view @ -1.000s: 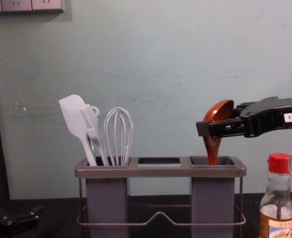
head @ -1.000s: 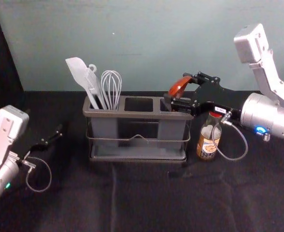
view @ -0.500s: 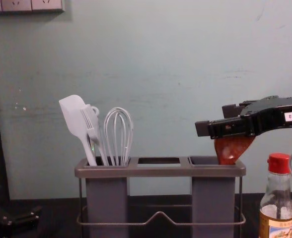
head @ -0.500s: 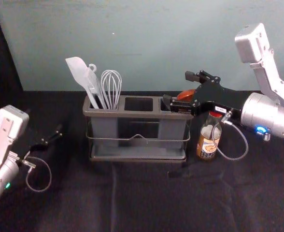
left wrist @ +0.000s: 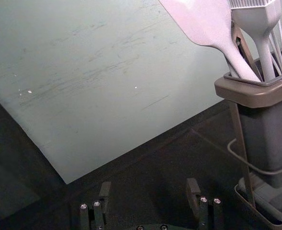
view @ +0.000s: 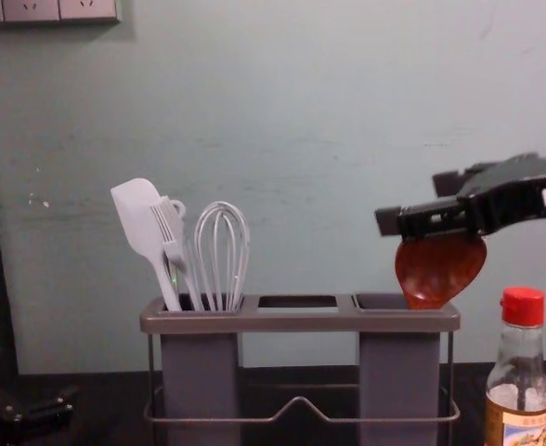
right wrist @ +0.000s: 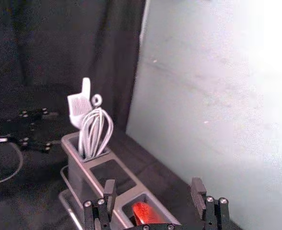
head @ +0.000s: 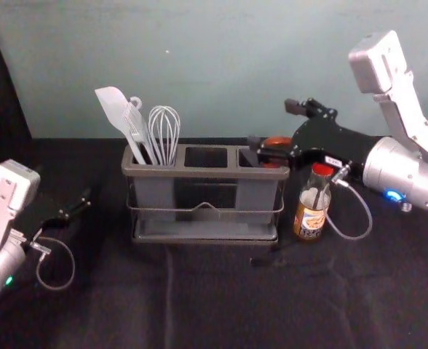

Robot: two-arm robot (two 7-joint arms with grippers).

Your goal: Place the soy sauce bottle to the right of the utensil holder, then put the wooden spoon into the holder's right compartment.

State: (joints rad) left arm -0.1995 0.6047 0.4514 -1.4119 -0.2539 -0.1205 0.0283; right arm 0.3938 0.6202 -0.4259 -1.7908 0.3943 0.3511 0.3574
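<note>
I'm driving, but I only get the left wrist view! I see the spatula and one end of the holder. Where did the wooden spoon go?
Observer: The wooden spoon is in the right compartment of the utensil holder, with its bowl up above the rim.

Operator: Cool! Is the robot's right hand squeezing it?

Observer: No, the right gripper has its fingers wide apart, just above the spoon.

Operator: And where's the soy sauce?

Observer: The soy sauce bottle stands upright to the right of the holder, with its red cap on.
</note>
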